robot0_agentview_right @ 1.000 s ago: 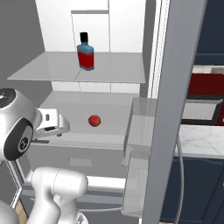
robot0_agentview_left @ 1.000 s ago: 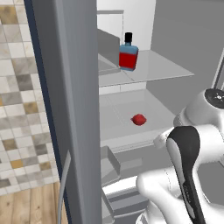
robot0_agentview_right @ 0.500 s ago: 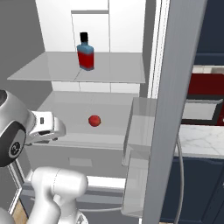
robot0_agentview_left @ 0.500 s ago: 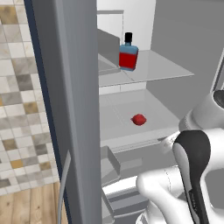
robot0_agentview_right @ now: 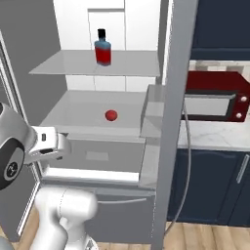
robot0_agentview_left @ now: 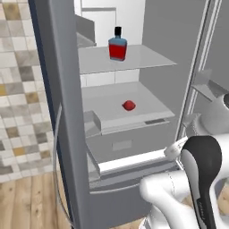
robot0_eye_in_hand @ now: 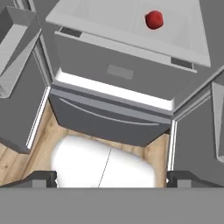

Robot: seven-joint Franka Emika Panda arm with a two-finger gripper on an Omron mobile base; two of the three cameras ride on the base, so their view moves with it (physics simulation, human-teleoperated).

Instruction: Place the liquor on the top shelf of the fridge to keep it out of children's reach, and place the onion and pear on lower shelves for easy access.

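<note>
The fridge (robot0_agentview_left: 166, 40) stands open. The liquor (robot0_agentview_left: 117, 46), a blue bottle with a red label and black cap, stands upright on the top shelf (robot0_agentview_left: 150, 60), also visible as the liquor (robot0_agentview_right: 102, 47). The onion (robot0_agentview_left: 129, 105), a small red ball, lies on the lower shelf (robot0_agentview_left: 100, 107) beneath it, seen as the onion (robot0_agentview_right: 111, 115) and onion (robot0_eye_in_hand: 154, 19). The pear is out of view. My gripper (robot0_eye_in_hand: 111, 179) is open and empty in front of the fridge, low, looking down at the drawer fronts (robot0_eye_in_hand: 118, 74). Its white hand (robot0_agentview_right: 49, 145) hangs left of the shelves.
Both fridge doors stand open, with door bins (robot0_agentview_right: 152, 110) on the right door and a bin (robot0_agentview_left: 89, 123) on the left. A dark red microwave (robot0_agentview_right: 215, 100) sits on the counter above navy cabinets (robot0_agentview_right: 215, 185). Tiled wall (robot0_agentview_left: 18, 89) lies left; wooden floor below.
The whole picture has shifted and the fridge looks slightly farther: the base has moved. Liquor and onion rest where they were. The hand has sunk a little; the jaws stay open.
</note>
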